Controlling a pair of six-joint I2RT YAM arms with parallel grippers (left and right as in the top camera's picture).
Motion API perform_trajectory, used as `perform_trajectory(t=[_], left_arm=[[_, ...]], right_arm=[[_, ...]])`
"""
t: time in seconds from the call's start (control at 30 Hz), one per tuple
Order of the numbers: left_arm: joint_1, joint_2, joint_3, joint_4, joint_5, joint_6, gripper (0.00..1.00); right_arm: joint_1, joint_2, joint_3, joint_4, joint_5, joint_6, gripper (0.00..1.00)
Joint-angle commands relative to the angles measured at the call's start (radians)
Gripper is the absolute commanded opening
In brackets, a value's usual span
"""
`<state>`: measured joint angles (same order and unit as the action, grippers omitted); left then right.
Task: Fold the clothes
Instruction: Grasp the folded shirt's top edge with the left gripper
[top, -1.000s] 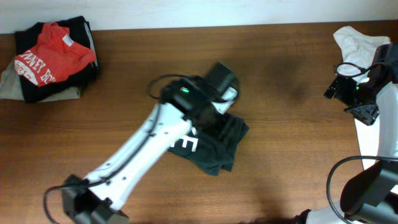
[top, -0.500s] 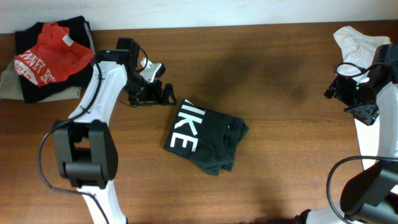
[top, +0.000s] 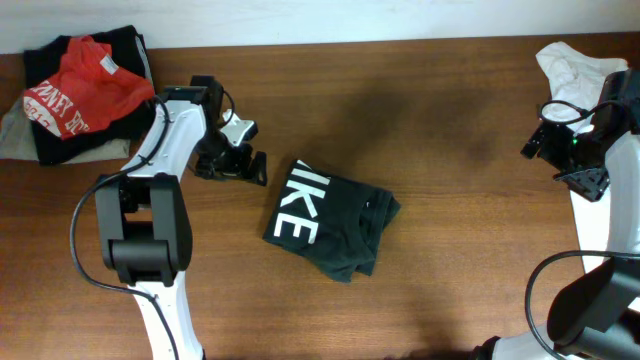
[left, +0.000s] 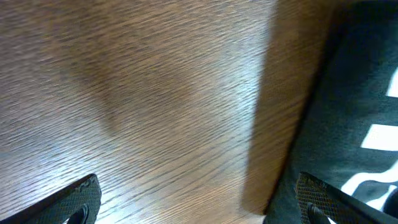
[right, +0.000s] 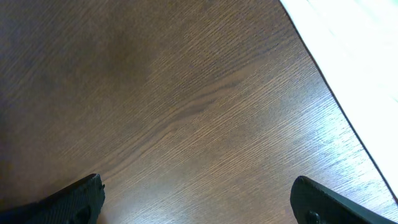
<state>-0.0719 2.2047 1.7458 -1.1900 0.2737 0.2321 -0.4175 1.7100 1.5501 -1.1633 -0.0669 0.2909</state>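
Black folded shirt, left pincer spread beside it, right pincer spread (near white garment), clothes pile top-left

Shirt mid-bench; left claw just left of it; clothes pile far-left corner; loose garment far-right corner.

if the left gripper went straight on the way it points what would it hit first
Probably the bare table, though depth is unclear; the black shirt lies just to one side of where the left gripper points.
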Motion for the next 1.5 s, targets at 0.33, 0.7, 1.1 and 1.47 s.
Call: perform_trajectory(t=[0.33,0.7,1.1,1.47], left_arm=[[0.01,0.019,-0.13,0.054,0.233,0.113,0.99],[-0.084,0.021,-0.28,0.124,0.42,0.136,0.99],[-0.122,0.023,-0.32,0.352,0.435,0.041,0.89],[-0.122,0.023,-0.32,0.385,0.434,0.042,0.33]], right_arm=[[-0.003,-0.002,0.004,0.0,0.019,0.002,0.99],[-0.003,-0.002,0.004,0.0,0.019,0.002,0.99],[-0.003,-0.002,0.004,0.0,0.019,0.002,0.99],[-0.003,-0.002,0.004,0.0,0.019,0.002,0.99]])
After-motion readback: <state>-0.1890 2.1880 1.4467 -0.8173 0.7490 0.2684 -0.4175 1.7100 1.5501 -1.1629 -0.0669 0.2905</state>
